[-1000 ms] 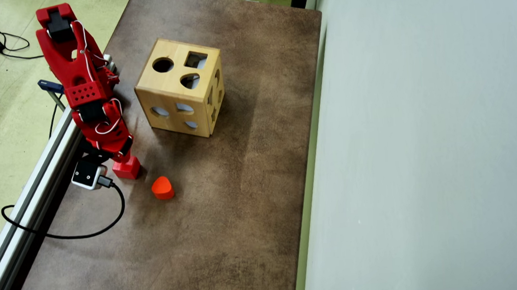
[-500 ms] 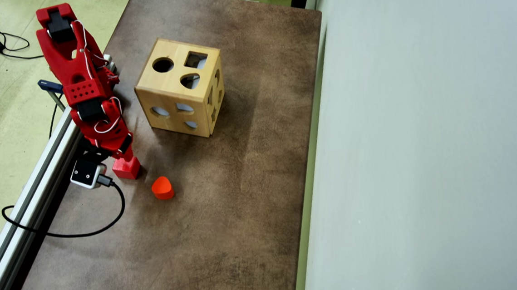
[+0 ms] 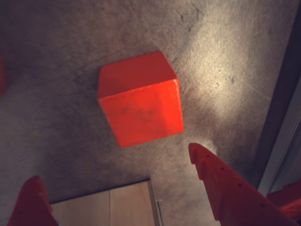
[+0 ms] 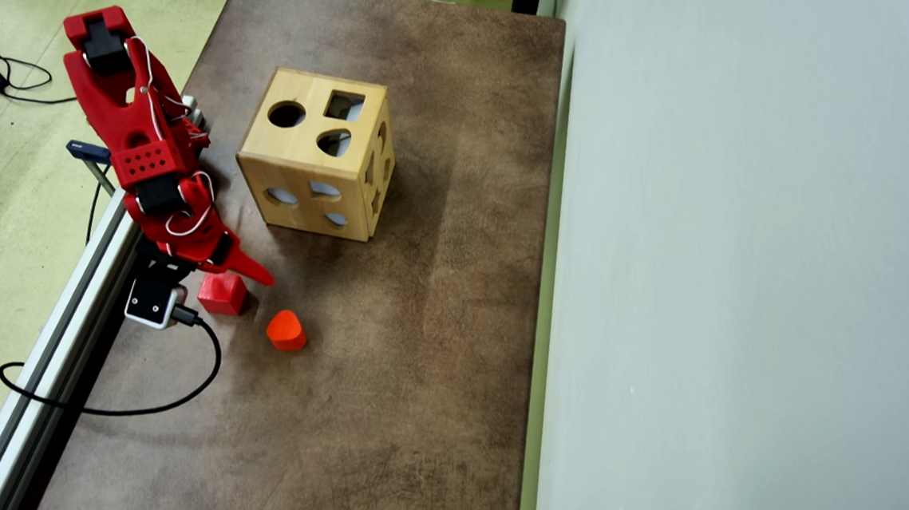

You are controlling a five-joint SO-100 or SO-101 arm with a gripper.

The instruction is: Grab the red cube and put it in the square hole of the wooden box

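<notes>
Two claw (image 4: 220, 278) fingers spread apart beside the red cube (image 4: 222, 294), near the surface's (image 4: 400, 387) left edge; wooden box (image 4: 318, 154) stands well apart.

Jaws spread wide; the red cube (image 3: 140, 104) (image 4: 222, 293) sits on the tabletop (image 4: 400, 387) ahead of the gap in the wrist view, touching neither finger. One toothed finger (image 3: 221, 181) stands just beside the cube's near corner; bare tabletop shows all round the cube. In the overhead view the rounded orange block (image 4: 285, 330) lies near, beyond the cube from the jaws, apart from it. The wooden box (image 4: 318, 154) stands off to one side, open tabletop between. The metal rail (image 4: 52, 331) and the camera cable (image 4: 113, 411) crowd the other side.
</notes>
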